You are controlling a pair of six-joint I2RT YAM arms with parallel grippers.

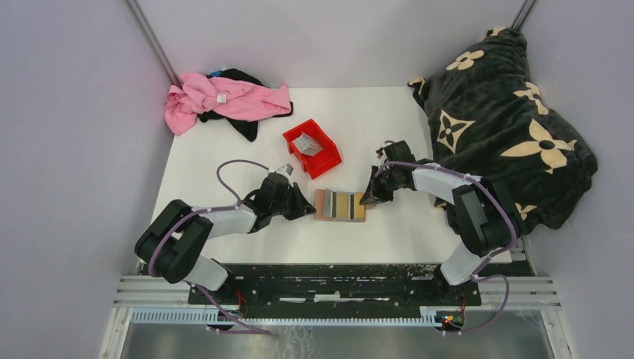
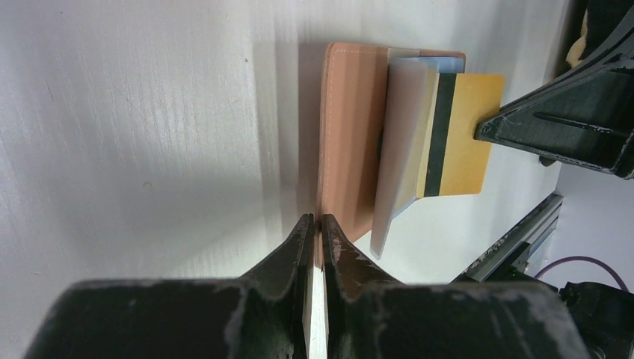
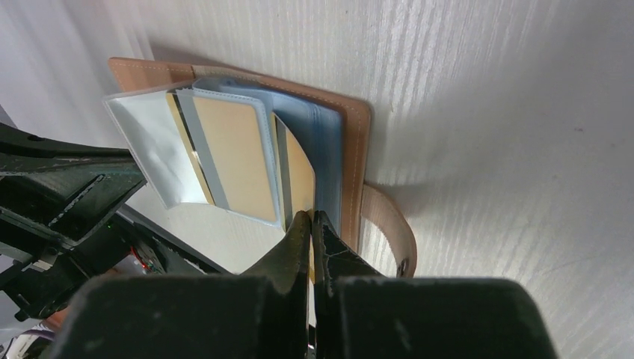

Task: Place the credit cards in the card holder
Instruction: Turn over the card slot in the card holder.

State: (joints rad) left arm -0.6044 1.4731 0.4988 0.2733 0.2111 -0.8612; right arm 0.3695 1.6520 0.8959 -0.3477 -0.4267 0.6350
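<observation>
You see a white table walled in by pale grey panels. At its far left corner a crumpled pink cloth lies on top of a black garment. A small red bin sits near the middle, set at an angle. A dark blanket with cream flower shapes is heaped along the right side. A metal rail runs along the near edge
</observation>
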